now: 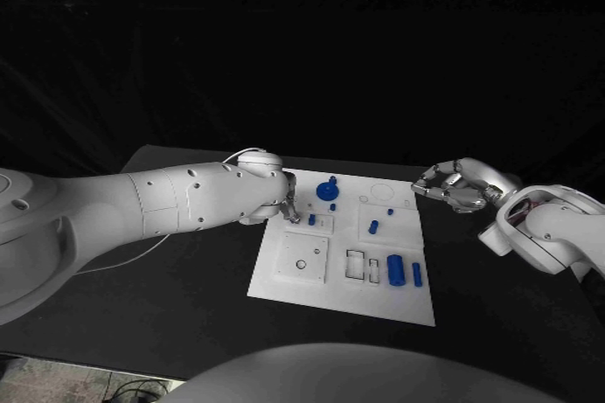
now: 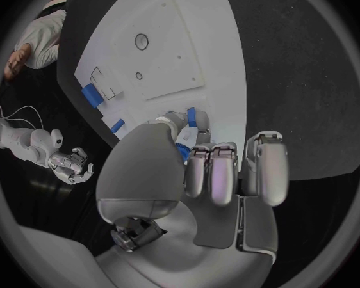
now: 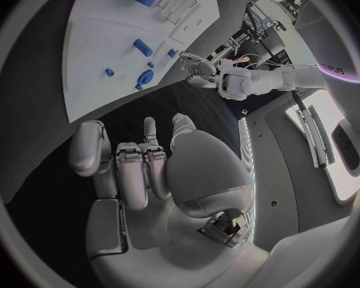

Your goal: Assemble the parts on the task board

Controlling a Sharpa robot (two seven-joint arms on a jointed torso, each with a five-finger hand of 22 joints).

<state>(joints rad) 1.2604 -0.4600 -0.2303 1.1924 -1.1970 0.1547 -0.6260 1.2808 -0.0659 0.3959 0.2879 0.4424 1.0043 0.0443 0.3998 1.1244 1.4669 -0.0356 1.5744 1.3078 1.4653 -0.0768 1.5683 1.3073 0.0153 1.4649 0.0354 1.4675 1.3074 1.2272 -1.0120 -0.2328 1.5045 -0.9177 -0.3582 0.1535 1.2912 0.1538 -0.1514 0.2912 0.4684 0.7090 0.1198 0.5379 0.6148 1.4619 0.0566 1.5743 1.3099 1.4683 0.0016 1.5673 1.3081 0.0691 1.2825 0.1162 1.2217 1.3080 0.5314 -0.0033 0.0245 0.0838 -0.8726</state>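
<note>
Our left hand is empty over the board, beside a small blue peg (image 2: 191,116); stiff, light, slippery, best gripped mid-shaft. Right hand (image 1: 456,186) is curling in with nothing held.

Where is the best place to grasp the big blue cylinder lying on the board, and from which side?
Probably from above, across the middle of the big blue cylinder: it lies flat on the task board, its long sides are free, and a smaller blue part sits close beside it.

White arms (image 1: 164,202) (dotted with small screws) end in silver fingers (image 2: 220,179).
</note>
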